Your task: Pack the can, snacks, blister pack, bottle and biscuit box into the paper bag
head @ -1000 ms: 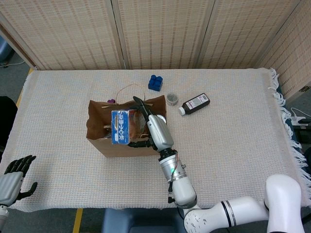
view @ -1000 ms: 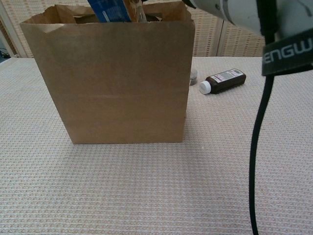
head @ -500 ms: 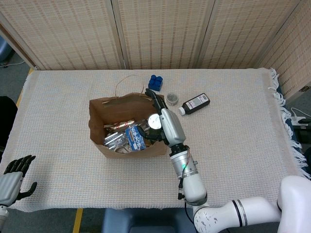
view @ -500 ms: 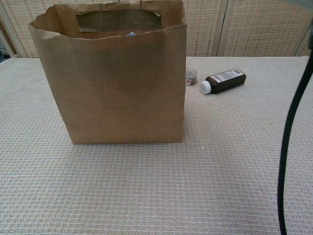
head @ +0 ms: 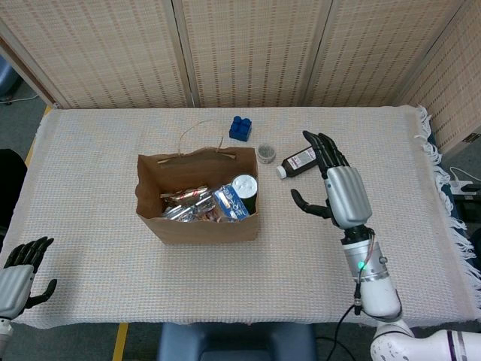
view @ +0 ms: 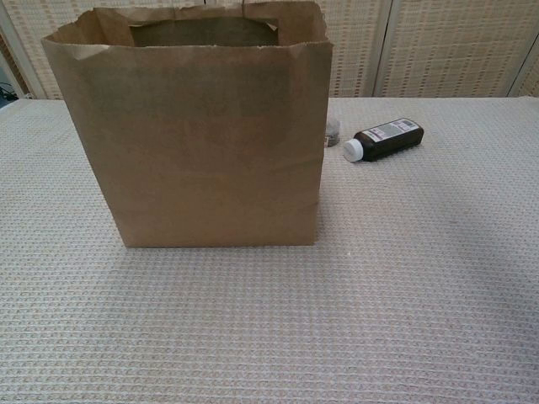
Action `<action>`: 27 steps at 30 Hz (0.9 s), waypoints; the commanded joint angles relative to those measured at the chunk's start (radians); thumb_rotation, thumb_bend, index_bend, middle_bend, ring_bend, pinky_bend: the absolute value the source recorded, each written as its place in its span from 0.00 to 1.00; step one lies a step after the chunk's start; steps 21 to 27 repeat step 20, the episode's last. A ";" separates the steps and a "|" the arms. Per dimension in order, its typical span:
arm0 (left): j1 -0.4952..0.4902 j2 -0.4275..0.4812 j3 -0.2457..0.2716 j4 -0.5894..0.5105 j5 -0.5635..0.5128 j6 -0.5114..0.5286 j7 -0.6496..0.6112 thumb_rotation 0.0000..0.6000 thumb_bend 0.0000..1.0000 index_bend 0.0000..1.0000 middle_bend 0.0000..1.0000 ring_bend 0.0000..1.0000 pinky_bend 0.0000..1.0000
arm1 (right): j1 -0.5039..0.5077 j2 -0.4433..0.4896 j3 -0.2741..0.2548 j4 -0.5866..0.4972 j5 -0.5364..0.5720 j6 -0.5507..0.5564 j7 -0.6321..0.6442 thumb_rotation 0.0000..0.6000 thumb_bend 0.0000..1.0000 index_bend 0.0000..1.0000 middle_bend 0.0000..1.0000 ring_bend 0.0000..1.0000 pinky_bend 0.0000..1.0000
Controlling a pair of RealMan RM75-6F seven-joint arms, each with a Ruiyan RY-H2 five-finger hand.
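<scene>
The brown paper bag [head: 150, 214] [view: 210, 143] stands open on the table. Inside it lie the blue biscuit box [head: 231, 203], a can [head: 244, 185] with a white top, and silvery snack packets [head: 184, 204]. The dark brown bottle [head: 302, 160] [view: 386, 138] with a white cap lies on its side to the right of the bag. My right hand [head: 334, 184] hovers open over the table, right of the bag, its fingers reaching toward the bottle, holding nothing. My left hand [head: 19, 267] rests open at the table's near left edge.
A blue block [head: 240, 128] and a small clear round jar [head: 265, 153] sit behind the bag. A thin cord loop [head: 197, 135] lies at the bag's back. The cloth-covered table [head: 391, 165] stretches right to a fringed edge.
My right hand let the biscuit box drop into the bag, withdrew from the bag and moved right toward the bottle. The left hand stayed put.
</scene>
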 commanded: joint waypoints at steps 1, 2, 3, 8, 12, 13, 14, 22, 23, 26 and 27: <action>0.009 -0.020 -0.006 0.015 0.028 0.037 0.001 1.00 0.41 0.00 0.00 0.00 0.02 | -0.165 0.160 -0.193 0.012 -0.127 -0.046 0.071 1.00 0.21 0.00 0.01 0.00 0.10; 0.012 -0.027 -0.008 0.022 0.038 0.052 -0.001 1.00 0.41 0.00 0.00 0.00 0.02 | -0.200 0.171 -0.238 0.042 -0.164 -0.043 0.085 1.00 0.21 0.00 0.01 0.00 0.09; 0.015 -0.033 -0.010 0.027 0.045 0.063 -0.004 1.00 0.41 0.00 0.00 0.00 0.02 | -0.225 0.169 -0.268 0.072 -0.194 -0.032 0.090 1.00 0.21 0.00 0.00 0.00 0.08; 0.022 -0.059 -0.019 0.057 0.079 0.109 -0.029 1.00 0.40 0.00 0.00 0.00 0.01 | -0.337 0.106 -0.384 0.230 -0.340 0.052 0.052 1.00 0.21 0.00 0.00 0.00 0.04; 0.026 -0.068 -0.023 0.071 0.088 0.126 -0.042 1.00 0.40 0.00 0.00 0.00 0.01 | -0.418 0.034 -0.399 0.315 -0.454 0.196 0.039 1.00 0.20 0.00 0.00 0.00 0.03; 0.027 -0.068 -0.023 0.074 0.090 0.127 -0.047 1.00 0.40 0.00 0.00 0.00 0.01 | -0.433 0.014 -0.396 0.348 -0.483 0.232 0.042 1.00 0.20 0.00 0.00 0.00 0.03; 0.027 -0.068 -0.023 0.077 0.091 0.128 -0.052 1.00 0.40 0.00 0.00 0.00 0.01 | -0.445 -0.005 -0.393 0.384 -0.507 0.262 0.048 1.00 0.20 0.00 0.00 0.00 0.03; 0.024 -0.065 -0.022 0.077 0.091 0.118 -0.066 1.00 0.40 0.00 0.00 0.00 0.01 | -0.474 -0.070 -0.380 0.503 -0.551 0.293 0.098 1.00 0.20 0.00 0.00 0.00 0.03; 0.024 -0.065 -0.022 0.077 0.091 0.118 -0.066 1.00 0.40 0.00 0.00 0.00 0.01 | -0.474 -0.070 -0.380 0.503 -0.551 0.293 0.098 1.00 0.20 0.00 0.00 0.00 0.03; 0.024 -0.065 -0.022 0.077 0.091 0.118 -0.066 1.00 0.40 0.00 0.00 0.00 0.01 | -0.474 -0.070 -0.380 0.503 -0.551 0.293 0.098 1.00 0.20 0.00 0.00 0.00 0.03; 0.024 -0.065 -0.022 0.077 0.091 0.118 -0.066 1.00 0.40 0.00 0.00 0.00 0.01 | -0.474 -0.070 -0.380 0.503 -0.551 0.293 0.098 1.00 0.20 0.00 0.00 0.00 0.03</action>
